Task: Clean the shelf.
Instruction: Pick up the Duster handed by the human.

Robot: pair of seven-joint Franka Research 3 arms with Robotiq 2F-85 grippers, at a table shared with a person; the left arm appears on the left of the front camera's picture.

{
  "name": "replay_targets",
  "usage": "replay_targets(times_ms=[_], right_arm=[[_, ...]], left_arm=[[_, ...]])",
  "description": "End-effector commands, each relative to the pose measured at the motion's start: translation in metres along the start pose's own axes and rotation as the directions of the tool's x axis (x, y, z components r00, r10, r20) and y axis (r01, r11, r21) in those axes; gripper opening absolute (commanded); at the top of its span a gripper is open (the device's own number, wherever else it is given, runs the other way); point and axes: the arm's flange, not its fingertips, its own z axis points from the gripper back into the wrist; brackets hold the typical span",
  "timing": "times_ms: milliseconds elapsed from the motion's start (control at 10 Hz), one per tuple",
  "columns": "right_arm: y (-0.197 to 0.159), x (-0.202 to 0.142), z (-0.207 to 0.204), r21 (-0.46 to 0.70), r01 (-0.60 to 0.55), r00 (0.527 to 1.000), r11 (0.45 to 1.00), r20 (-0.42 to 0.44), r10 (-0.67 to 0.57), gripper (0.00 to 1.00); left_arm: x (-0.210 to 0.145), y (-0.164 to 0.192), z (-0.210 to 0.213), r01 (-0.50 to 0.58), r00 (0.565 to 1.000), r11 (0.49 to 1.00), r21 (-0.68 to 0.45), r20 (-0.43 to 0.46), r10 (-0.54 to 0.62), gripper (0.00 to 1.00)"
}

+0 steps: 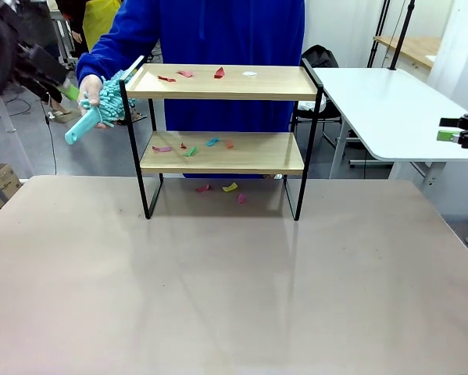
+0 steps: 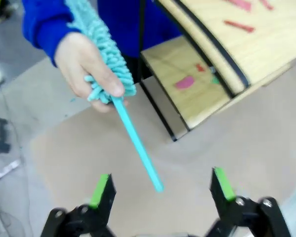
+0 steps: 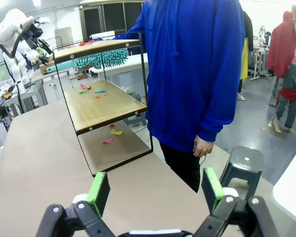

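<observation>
On the beige table we see the shelf, coloured scraps on both boards. Left of it a person's hand holds a teal duster near our left gripper. Our right gripper hangs off the shelf's right. Both are spread, empty.

Table, near half: bare; I had free passage up to the shelf.
Shelf: thin black posts at the corners only; the gap between its boards and the gap under the lower board stood open to the front.
Paper scraps: lay flat on both boards and beneath.
Left end: a person's hand held a duster there, its handle tip just ahead of my left gripper, jaws spread wide.
Far side: closed by the person's body.
Right end: free.
</observation>
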Motion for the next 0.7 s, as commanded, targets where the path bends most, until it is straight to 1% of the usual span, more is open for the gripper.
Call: replay_targets(times_ms=[0, 200, 400, 600], right_arm=[[0.001, 0.002, -0.002, 0.003, -0.003, 1.0, 1.0, 0.001, 0.003, 1.0], [0.001, 0.002, -0.002, 0.003, -0.003, 1.0, 1.0, 0.001, 0.003, 1.0], [0.001, 0.002, -0.002, 0.003, -0.003, 1.0, 1.0, 0.001, 0.003, 1.0], [0.001, 0.002, -0.002, 0.003, -0.003, 1.0, 1.0, 0.001, 0.003, 1.0]], left_arm=[[-0.014, -0.016, -0.021, -0.091, 0.995, 0.987, 0.13, 0.046, 0.086, 1.0], [-0.024, -0.024, -0.042, -0.123, 0.99, 0.975, 0.184, 0.091, 0.108, 1.0], [-0.03, -0.031, -0.051, -0.118, 0.992, 0.971, 0.208, 0.076, 0.104, 1.0], [-0.032, -0.039, -0.061, -0.124, 0.991, 0.963, 0.238, 0.079, 0.108, 1.0]])
